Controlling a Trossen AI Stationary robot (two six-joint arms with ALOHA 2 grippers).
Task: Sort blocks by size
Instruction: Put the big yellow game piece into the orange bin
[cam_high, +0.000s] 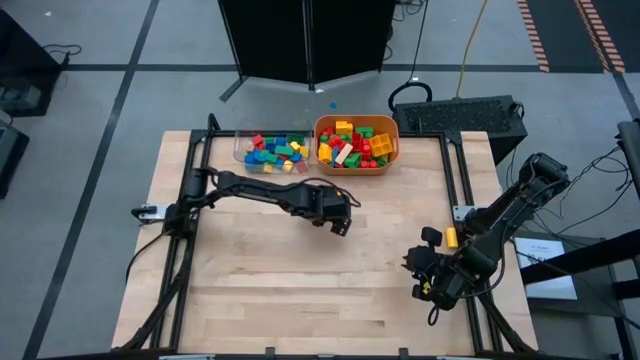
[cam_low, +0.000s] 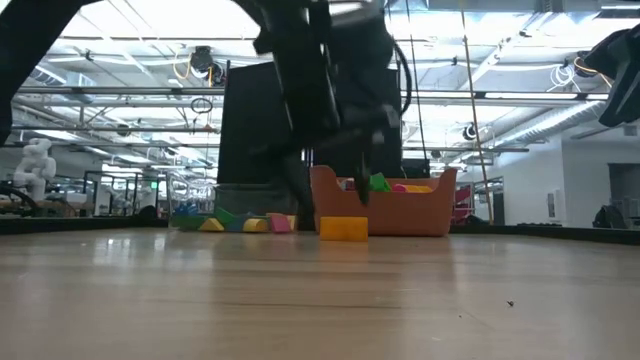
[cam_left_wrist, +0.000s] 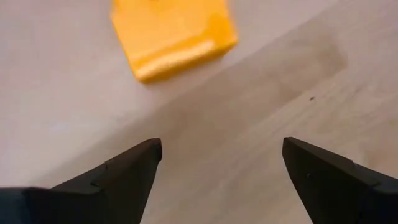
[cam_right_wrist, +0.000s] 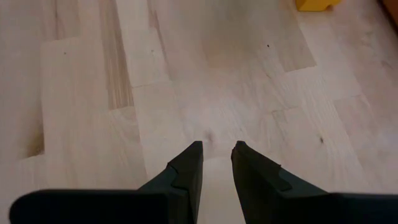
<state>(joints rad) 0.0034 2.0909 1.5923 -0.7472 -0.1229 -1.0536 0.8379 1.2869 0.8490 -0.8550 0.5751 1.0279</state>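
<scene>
One yellow block (cam_left_wrist: 173, 38) lies on the table (cam_high: 300, 290) just ahead of our left gripper (cam_left_wrist: 217, 165), jaws wide apart and empty, far nearer than the right gripper (cam_right_wrist: 216, 163), nearly closed, holding nothing.

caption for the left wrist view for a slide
Open left end effector hovering over the table, a yellow block lying just ahead of its fingers.
</scene>
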